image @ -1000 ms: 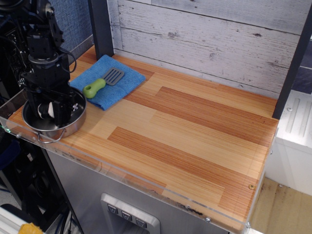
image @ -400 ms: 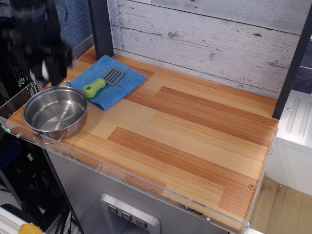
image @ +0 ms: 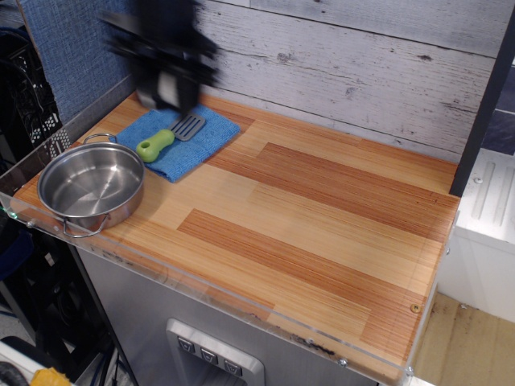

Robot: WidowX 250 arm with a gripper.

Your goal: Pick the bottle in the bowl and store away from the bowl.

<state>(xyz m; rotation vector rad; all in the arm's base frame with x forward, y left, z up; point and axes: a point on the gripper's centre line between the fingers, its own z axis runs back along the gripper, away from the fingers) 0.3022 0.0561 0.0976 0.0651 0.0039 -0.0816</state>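
Observation:
The bowl (image: 90, 186), a shiny steel pot with two wire loop handles, stands empty at the counter's front left corner. My gripper (image: 166, 98) is motion-blurred, high above the blue cloth at the back left, up and to the right of the bowl. A pale blurred patch between its fingers is the bottle (image: 166, 84), the small plush sushi roll, and the gripper is shut on it. The blur hides the roll's details.
A blue cloth (image: 205, 143) lies behind the bowl with a green-handled spatula (image: 166, 138) on it. The wooden counter (image: 322, 209) runs to the right. A dark post stands at the back left, a plank wall is behind, and a clear guard lines the front edge.
My gripper has lifted the sushi roll out of the bowl, risen, and swung right and back to above the blue cloth. The bowl is now empty.

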